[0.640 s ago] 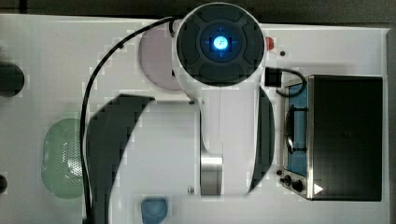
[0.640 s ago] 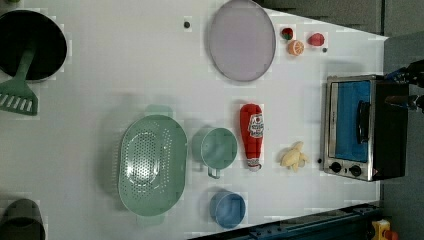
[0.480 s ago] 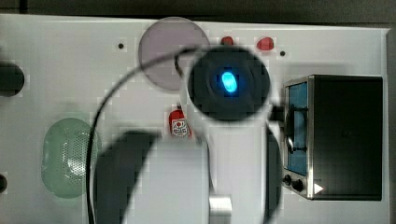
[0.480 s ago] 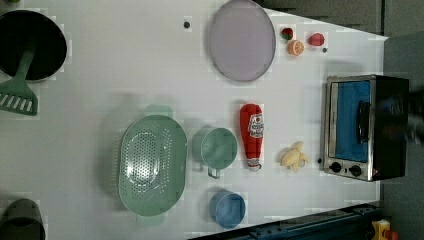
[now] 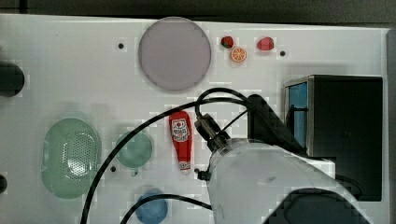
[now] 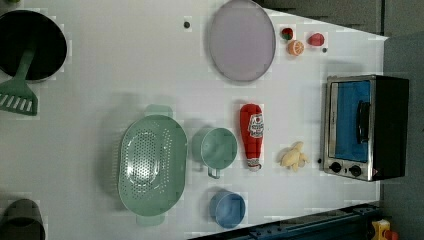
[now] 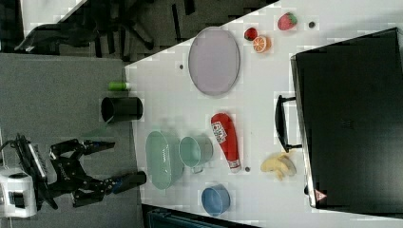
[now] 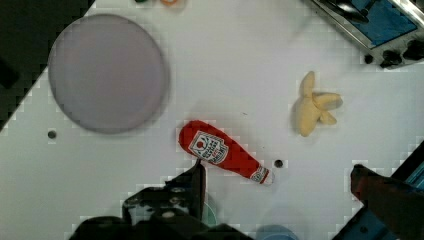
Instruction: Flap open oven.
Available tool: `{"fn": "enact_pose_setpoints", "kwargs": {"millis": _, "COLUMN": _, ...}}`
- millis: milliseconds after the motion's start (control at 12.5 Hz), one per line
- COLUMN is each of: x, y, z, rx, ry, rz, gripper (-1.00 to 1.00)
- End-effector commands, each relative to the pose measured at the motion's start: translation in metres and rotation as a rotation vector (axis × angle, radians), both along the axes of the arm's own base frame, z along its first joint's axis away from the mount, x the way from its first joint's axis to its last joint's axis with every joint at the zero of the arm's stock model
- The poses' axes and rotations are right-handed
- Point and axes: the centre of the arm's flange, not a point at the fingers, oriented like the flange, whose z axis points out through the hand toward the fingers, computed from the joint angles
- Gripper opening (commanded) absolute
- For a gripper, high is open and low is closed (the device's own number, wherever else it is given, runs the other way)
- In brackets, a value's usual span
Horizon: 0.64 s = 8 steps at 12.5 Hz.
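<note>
Approach phase: gripper [image 8: 277, 175] wide open, holding nothing, hovering over the ketchup bottle [image 8: 223, 152]. Oven [image 6: 365, 127] sits at 3 o'clock on the table [image 6: 125, 70] in the left view, door shut. Next I'd judge: move to the bar handle [image 6: 363, 121], grab, pull down.

oven [image 6: 365, 127]: blue door, black top | ketchup bottle [image 6: 251, 135]: red | colander [image 6: 151, 165]: green, perforated
</note>
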Motion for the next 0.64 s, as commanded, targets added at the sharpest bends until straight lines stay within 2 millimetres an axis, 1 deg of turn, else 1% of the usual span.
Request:
{"fn": "enact_pose_setpoints", "kwargs": {"millis": 80, "x": 0.012, "y": -0.004, "z": -0.03, "rx": 0.001, "ry": 0.073, "rz": -0.026, "gripper": 0.65}}
{"fn": "enact_pose_setpoints", "kwargs": {"millis": 320, "x": 0.012, "y": -0.005, "z": -0.032, "rx": 0.001, "ry": 0.077, "rz": -0.027, "gripper": -0.09}}
{"fn": "enact_pose_setpoints", "kwargs": {"millis": 480, "x": 0.011, "y": -0.007, "z": -0.038, "rx": 0.003, "ry": 0.09, "rz": -0.029, "gripper": -0.55}}
{"fn": "enact_pose_setpoints", "kwargs": {"millis": 560, "x": 0.01, "y": -0.011, "z": -0.043, "rx": 0.006, "ry": 0.1, "rz": -0.029, "gripper": -0.65}}
{"fn": "enact_pose_setpoints", "kwargs": {"millis": 640, "x": 0.009, "y": -0.016, "z": -0.05, "rx": 0.01, "ry": 0.114, "rz": -0.008, "gripper": -0.65}}
